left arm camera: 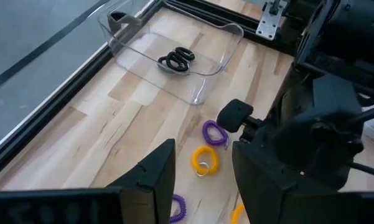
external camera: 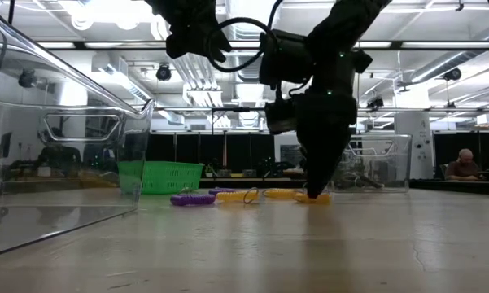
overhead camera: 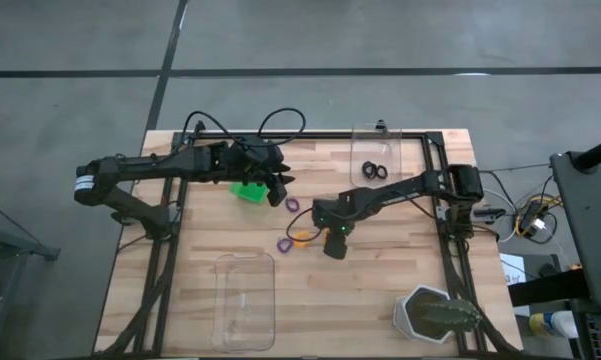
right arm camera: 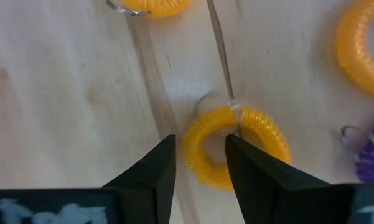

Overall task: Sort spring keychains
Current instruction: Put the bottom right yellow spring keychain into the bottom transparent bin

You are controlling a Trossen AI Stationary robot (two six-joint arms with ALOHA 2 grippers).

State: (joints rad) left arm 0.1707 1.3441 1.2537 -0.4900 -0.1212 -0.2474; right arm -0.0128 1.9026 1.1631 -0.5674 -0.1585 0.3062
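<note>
Spring keychains lie loose in the middle of your table (overhead camera: 400,270): a purple one (overhead camera: 293,204) just right of the small green bin, another purple one (overhead camera: 283,244) nearer the front, and orange ones (overhead camera: 302,237) bunched against the right claw. Two black keychains (overhead camera: 374,171) already sit in the clear tray (overhead camera: 410,150) at the far edge.

Your right claw (right arm camera: 199,158) is down at the tabletop, fingers slightly apart and straddling the rim of an orange keychain (right arm camera: 233,146), one finger inside the ring and one outside. Two more orange rings (right arm camera: 361,53) lie close around it, so you have little room there.

Your left claw (left arm camera: 202,177) hovers spread open and empty high over the table, to the right of the small green bin (overhead camera: 248,190), near the right arm's wrist.

A second clear tray (overhead camera: 245,300) sits empty-handed at the front edge, with bare wood between it and the keychains. A hexagonal pot (overhead camera: 435,315) stands at the front right corner.
</note>
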